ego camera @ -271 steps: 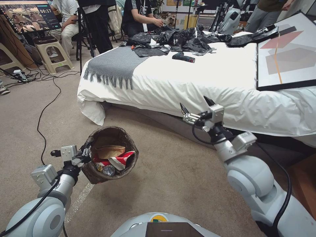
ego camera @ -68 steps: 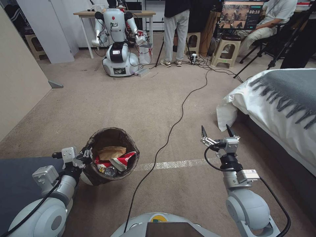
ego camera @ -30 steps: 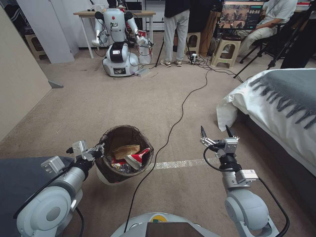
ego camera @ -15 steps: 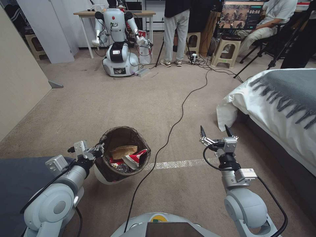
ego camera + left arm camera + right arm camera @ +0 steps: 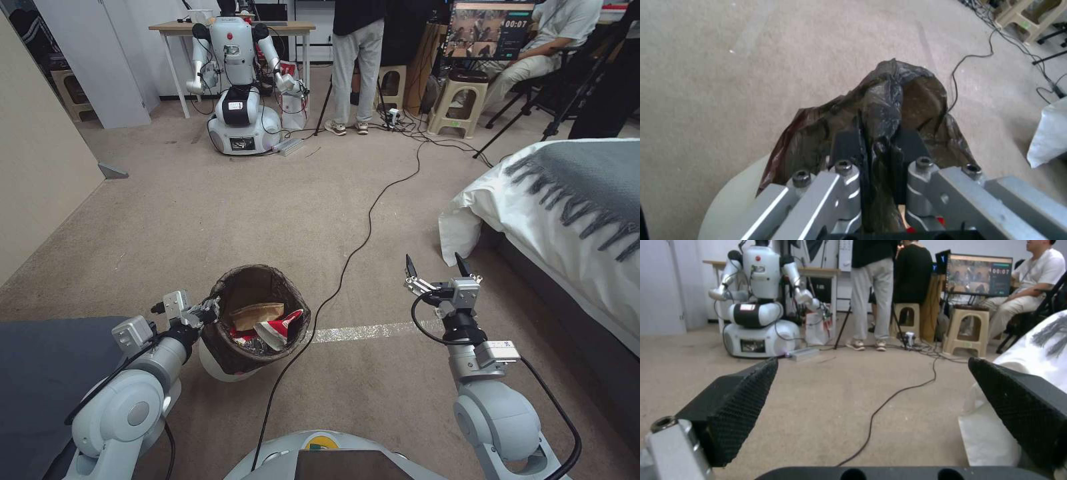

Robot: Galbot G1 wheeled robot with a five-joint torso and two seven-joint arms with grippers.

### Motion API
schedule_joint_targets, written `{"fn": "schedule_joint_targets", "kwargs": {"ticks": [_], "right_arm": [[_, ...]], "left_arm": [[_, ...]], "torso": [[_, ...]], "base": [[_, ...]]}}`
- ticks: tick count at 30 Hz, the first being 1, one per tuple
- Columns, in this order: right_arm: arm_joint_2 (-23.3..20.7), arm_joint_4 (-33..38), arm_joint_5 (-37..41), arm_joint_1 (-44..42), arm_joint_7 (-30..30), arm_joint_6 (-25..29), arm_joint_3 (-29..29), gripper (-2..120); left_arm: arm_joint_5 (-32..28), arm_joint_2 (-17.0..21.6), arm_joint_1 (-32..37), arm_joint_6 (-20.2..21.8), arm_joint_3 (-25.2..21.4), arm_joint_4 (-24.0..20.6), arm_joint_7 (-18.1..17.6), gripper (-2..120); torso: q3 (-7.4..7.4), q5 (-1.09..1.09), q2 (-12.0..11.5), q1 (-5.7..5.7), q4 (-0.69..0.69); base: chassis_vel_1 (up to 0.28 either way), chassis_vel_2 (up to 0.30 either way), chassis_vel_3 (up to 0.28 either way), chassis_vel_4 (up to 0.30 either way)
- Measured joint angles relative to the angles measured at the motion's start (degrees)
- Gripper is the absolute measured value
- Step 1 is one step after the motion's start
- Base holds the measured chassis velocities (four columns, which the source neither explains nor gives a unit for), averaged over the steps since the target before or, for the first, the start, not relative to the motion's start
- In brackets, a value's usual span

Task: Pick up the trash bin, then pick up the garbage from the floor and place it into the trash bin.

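Observation:
The trash bin (image 5: 223, 365), a white pail with a dark brown bag over its rim, hangs low over the tan floor (image 5: 200, 220) at my front left. My left gripper (image 5: 208, 311) is shut on its left rim. In the left wrist view its fingers (image 5: 849, 143) pinch the bag-covered rim of the trash bin (image 5: 880, 100). Inside lies garbage: a brown paper bag (image 5: 257, 312) and a crushed red-and-white cup (image 5: 280, 328). My right gripper (image 5: 437, 267) is held out at the front right, open and empty, as the right wrist view shows between its pads (image 5: 742, 400).
A black cable (image 5: 347, 260) runs across the carpet between my arms, over a strip of shiny tape (image 5: 363, 331). A bed (image 5: 553, 200) stands to the right, a wall (image 5: 40, 153) to the left, a dark mat (image 5: 33, 380) at lower left. Another robot (image 5: 237, 87), stools and people are at the back.
Since nine seconds ago the camera has turned from the bed to the open room. In the last seconds my left arm has carried the bin right and lower; the right gripper has stayed open.

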Motion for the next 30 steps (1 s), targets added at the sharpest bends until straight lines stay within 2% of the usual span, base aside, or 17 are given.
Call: {"fn": "schedule_joint_targets", "kwargs": {"ticks": [17, 30], "right_arm": [[0.01, -0.27, 0.12, -0.15, -0.08, 0.26, 0.31, 100], [0.15, -0.42, 0.1, -0.17, -0.13, 0.35, 0.24, 100]], "left_arm": [[-3.42, -1.65, -0.57, 0.3, 2.36, 2.57, -0.88, 8], [-3.9, -2.39, -1.4, 0.3, 2.2, 6.74, -1.03, 8]], "torso": [[0.0, 0.0, 0.0, 0.0, 0.0], [0.0, -0.01, 0.0, 0.0, 0.0]], "base": [[0.0, 0.0, 0.0, 0.0], [0.0, 0.0, 0.0, 0.0]]}}
